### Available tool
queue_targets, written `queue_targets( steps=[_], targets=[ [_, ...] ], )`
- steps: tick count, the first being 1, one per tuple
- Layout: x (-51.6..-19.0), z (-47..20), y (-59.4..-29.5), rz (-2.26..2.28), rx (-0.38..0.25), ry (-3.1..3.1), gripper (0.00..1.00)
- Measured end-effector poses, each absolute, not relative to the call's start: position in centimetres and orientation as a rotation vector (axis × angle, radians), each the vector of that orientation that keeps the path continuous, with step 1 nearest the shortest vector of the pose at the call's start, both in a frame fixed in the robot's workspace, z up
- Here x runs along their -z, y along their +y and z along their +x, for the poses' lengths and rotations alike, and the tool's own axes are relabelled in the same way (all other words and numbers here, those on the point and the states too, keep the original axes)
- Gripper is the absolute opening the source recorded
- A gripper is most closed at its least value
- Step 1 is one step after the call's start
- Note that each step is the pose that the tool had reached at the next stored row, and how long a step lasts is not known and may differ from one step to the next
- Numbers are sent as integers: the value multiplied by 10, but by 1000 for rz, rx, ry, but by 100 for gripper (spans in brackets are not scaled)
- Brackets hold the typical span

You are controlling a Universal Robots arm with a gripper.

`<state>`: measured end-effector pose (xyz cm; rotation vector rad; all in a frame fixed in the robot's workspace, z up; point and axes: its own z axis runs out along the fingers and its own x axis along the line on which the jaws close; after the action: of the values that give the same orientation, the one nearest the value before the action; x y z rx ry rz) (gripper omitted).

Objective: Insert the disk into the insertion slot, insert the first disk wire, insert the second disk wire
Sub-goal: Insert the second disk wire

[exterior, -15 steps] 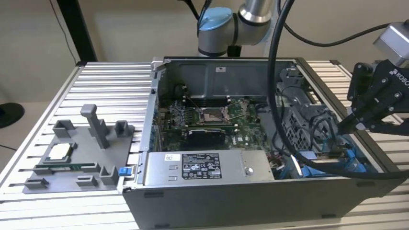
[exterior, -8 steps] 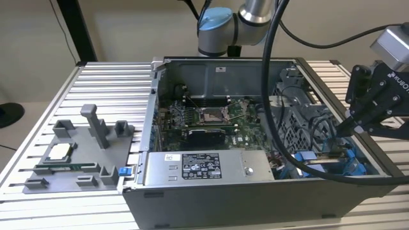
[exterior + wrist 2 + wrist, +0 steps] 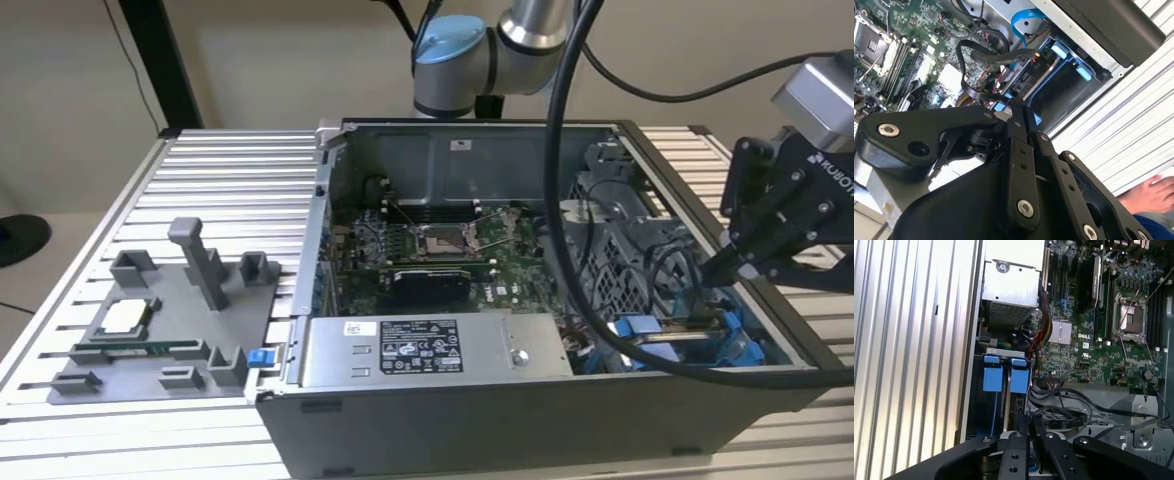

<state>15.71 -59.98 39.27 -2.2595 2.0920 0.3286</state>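
power-supply box (image 3: 434, 350) sits nearest in the exterior view, along the near wall of the open computer case (image 3: 534, 415) on the ribbed table (image 3: 214, 190). end effector (image 3: 727, 265) is over the case corner on the exterior view's right, tips down by the insertion slot (image 3: 687, 340) with its blue rails. something flat lies in the bay between the rails, probably the disk; i can't confirm it from this angle. a grey parts tray (image 3: 160, 330) sits on the table at the exterior view's left, well apart from the work.

second wrist view: end effector (image 3: 1019, 107) fingers are pressed together, pinching a flat black cable (image 3: 989, 55) that loops up over the motherboard (image 3: 909, 55). the slot (image 3: 1064, 80) lies just beyond the tips, blue tabs showing, with a dark flat body inside. a person's hand (image 3: 1151, 195) rests on the table outside the case.

first wrist view: end effector (image 3: 1035, 432) is again closed on the same cable (image 3: 1064, 412), which curves off toward the board. the slot's two blue tabs (image 3: 1006, 377) are near the tips, beside the case wall.

judgement: disk insertion looks done, though the drive itself isn't clearly readable. wire work is in hand: one cable is gripped near the bay. whether its plug is seated is hidden by the fingers, and i can't tell if it's the first or second wire.
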Motion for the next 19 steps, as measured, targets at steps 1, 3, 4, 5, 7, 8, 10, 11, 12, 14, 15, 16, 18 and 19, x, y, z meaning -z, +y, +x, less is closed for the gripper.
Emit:
queue_targets(
  steps=[1,3,4,5,7,8,10,11,12,14,15,16,18,19],
  targets=[
    [-392,157,-600,-2260,-328,2092,0],
    [-391,157,-600,-2260,-328,2093,0],
    [-390,157,-600,-2260,-328,2093,0],
    [-390,157,-600,-2260,-328,2093,0],
    [-388,157,-600,-2260,-327,2093,0],
    [-387,157,-600,-2260,-327,2093,0],
    [-386,157,-600,-2261,-326,2094,0],
    [-385,157,-600,-2261,-326,2094,0],
    [-384,157,-600,-2261,-326,2094,0],
    [-382,157,-600,-2261,-325,2094,0],
    [-381,157,-600,-2262,-325,2095,0],
    [-380,157,-600,-2262,-324,2095,0],
    [-379,157,-600,-2263,-323,2096,0],
    [-378,157,-600,-2263,-322,2096,0]
  ],
)
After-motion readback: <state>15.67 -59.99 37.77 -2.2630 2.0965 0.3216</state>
